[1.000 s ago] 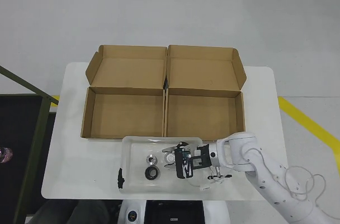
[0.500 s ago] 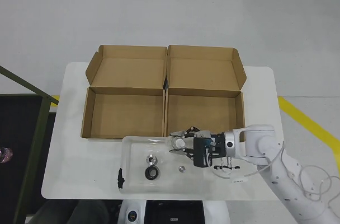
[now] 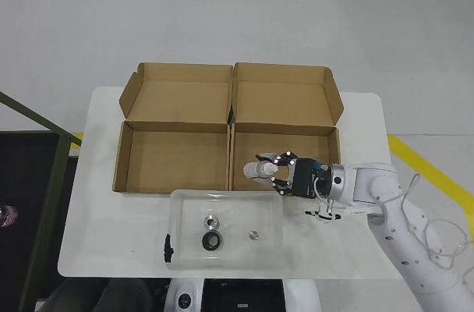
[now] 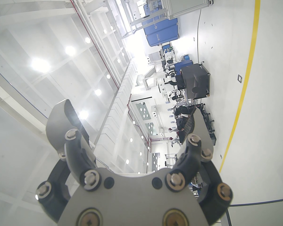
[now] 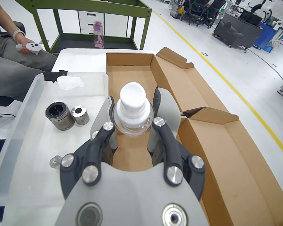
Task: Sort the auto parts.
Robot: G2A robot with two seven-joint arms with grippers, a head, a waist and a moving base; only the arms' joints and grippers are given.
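We see the right gripper (image 3: pixel 270 171) clamping a white part (image 3: pixel 255 168) over the right box (image 3: pixel 307 156); the left gripper (image 4: pixel 131 111) stands apart.

The white plastic part (image 3: pixel 256 168) (image 5: pixel 132 99) has been lifted out of the clear bin (image 3: pixel 175 210) by the right gripper (image 3: pixel 262 169) (image 5: pixel 133 102), clamped between its fingers, and carried over the bin's far rim to above the right cardboard box (image 3: pixel 303 156).
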